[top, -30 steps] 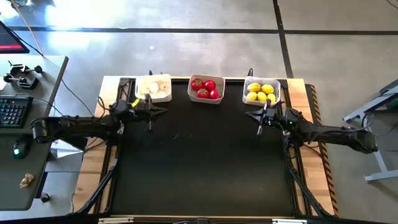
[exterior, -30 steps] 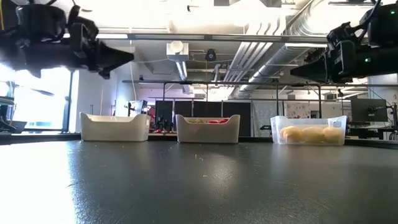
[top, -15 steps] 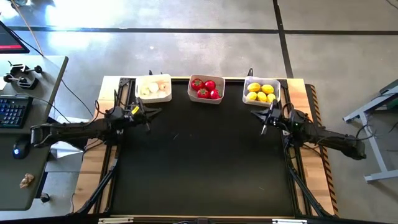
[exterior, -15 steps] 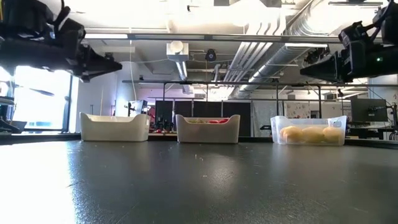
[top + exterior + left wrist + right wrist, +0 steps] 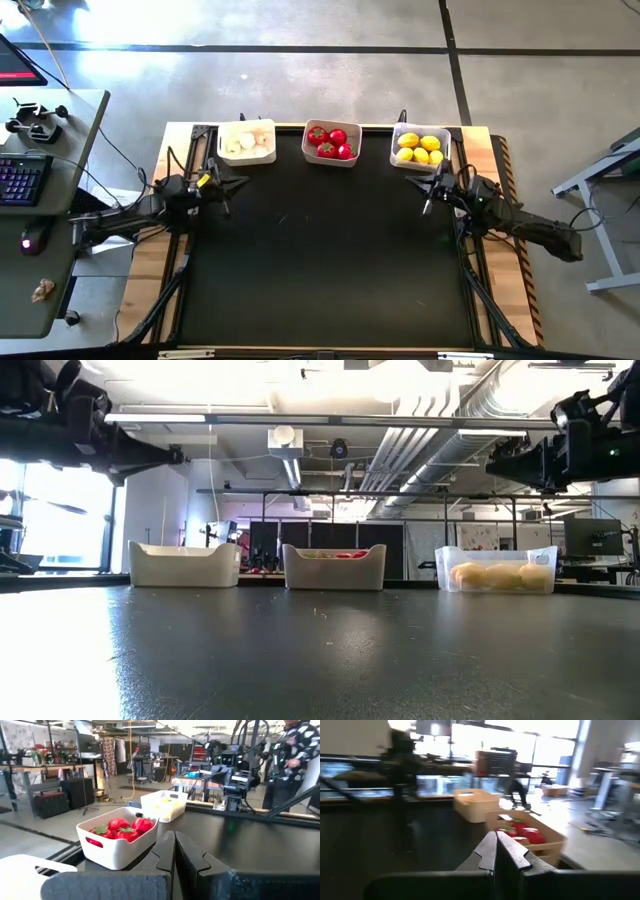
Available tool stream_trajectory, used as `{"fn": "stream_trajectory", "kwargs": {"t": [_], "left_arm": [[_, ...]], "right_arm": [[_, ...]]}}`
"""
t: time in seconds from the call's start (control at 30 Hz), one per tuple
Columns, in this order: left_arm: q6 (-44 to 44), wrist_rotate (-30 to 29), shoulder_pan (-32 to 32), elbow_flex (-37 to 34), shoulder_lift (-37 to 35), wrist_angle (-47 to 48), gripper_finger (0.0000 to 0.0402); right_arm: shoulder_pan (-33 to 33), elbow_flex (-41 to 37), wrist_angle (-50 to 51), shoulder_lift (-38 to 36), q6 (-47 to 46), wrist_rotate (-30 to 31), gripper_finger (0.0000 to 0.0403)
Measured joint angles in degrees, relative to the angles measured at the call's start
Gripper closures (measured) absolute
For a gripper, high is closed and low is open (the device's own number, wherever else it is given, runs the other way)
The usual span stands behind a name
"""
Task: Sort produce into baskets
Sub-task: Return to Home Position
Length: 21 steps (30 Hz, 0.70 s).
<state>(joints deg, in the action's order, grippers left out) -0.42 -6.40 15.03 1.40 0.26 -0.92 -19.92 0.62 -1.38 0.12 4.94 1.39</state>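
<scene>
Three baskets stand in a row along the table's far edge. The white basket (image 5: 247, 142) holds garlic bulbs, the greyish-white basket (image 5: 332, 144) holds red tomatoes, and the clear basket (image 5: 420, 148) holds yellow lemons. My left gripper (image 5: 238, 182) is shut and empty, above the mat near the table's left edge, just nearer than the white basket. My right gripper (image 5: 412, 181) is shut and empty, above the mat near the right edge, just nearer than the clear basket. The wrist views show the shut fingers of the left gripper (image 5: 174, 838) and the right gripper (image 5: 496, 838).
The black mat (image 5: 320, 260) fills the table, with wooden strips along its left and right sides. A desk with a keyboard (image 5: 22, 180) stands left of the table. A person (image 5: 300, 755) stands in the room beyond the table's right side.
My left gripper has drawn back toward the table's left edge. My right gripper has drawn back a little toward the right edge. Both stay above the mat. The baskets and produce have not moved.
</scene>
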Motion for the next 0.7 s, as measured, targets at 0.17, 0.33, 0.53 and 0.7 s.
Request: {"fn": "stream_trajectory", "kwargs": {"t": [0.17, 0.33, 0.53, 0.7], "left_arm": [[-1.0, 0.62, 0.24, -0.6, 0.07, -0.16, 0.0401], [-1.72, 2.03, 0.24, -0.6, 1.65, 0.1, 0.0401], [-4.94, 4.67, 0.24, -0.6, 5.22, 0.6, 0.0401], [-8.82, 4.67, 0.26, -0.6, 7.08, 0.6, 0.0401]], "right_arm": [[-2.29, 0.0, -0.39, 0.22, 0.47, 6.47, 0.0403], [-3.94, 0.0, -0.47, 1.01, 5.84, 6.79, 0.0403], [-4.22, 0.0, -0.47, 1.44, 0.04, 6.79, 0.0403], [-4.22, 0.0, -0.47, 1.44, 0.01, 6.79, 0.0403]]}}
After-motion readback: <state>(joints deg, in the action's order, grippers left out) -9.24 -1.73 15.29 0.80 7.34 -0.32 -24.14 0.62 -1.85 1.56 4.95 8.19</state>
